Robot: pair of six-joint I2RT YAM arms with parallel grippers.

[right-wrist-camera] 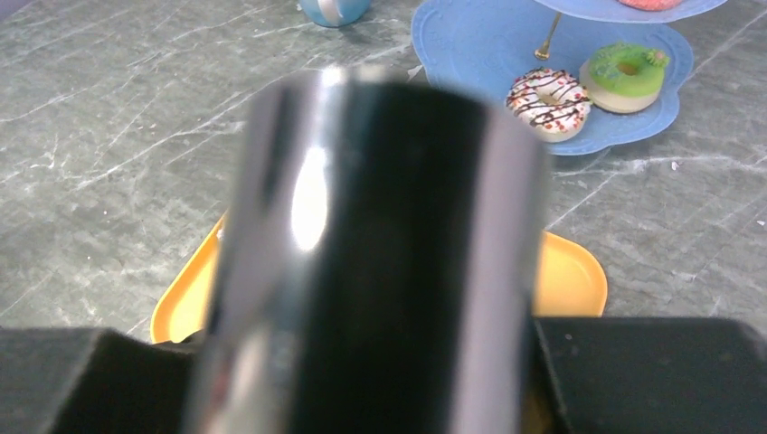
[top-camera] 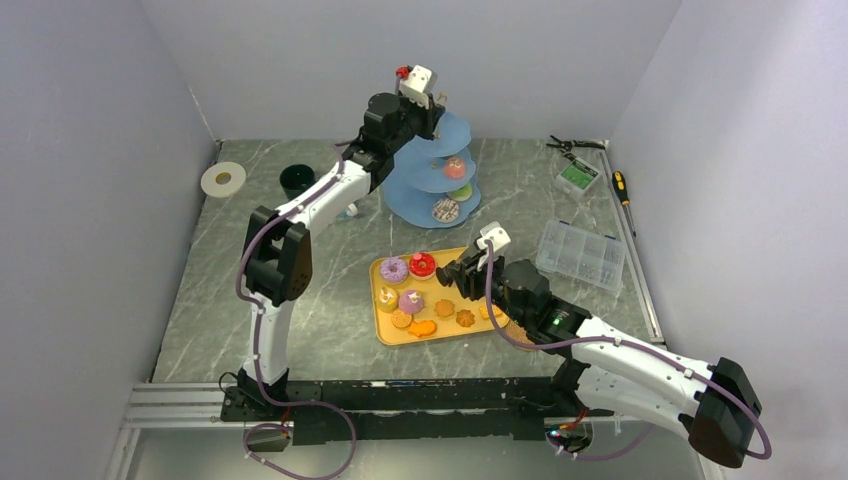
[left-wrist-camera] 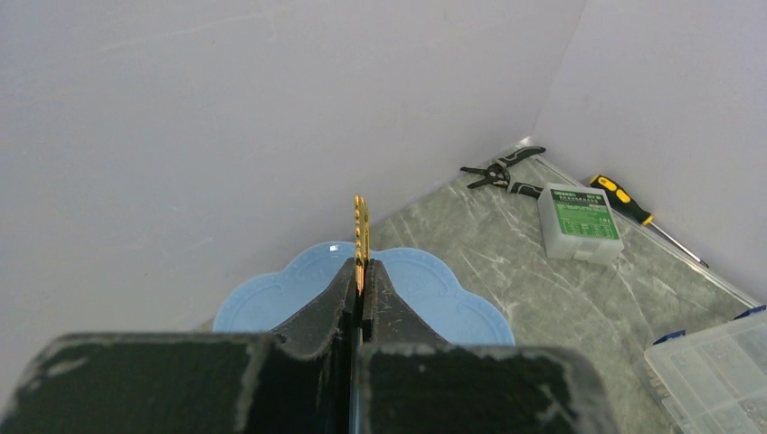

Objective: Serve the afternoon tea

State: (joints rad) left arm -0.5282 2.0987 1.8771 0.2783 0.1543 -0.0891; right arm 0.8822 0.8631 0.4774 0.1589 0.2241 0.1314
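Two arms, one at a three-tier stand (top-camera: pixel 402 196), its three doughnuts (right-wrist-camera: pixel 552 98) glazed.
The left gripper (left-wrist-camera: pixel 360 271) is pinched on the stand's flat gold handle (left-wrist-camera: pixel 361 226). In front of the stand, the right gripper (top-camera: pixel 455 275) clamps a glossy black cylinder (right-wrist-camera: pixel 380 226) over the yellow tray (top-camera: pixel 388 333). Only overhead shows the tray's two doughnuts, two cupcakes (top-camera: pixel 411 301) and at least four biscuits (top-camera: pixel 445 308), and one dark mug (top-camera: pixel 297 180) left of the stand.
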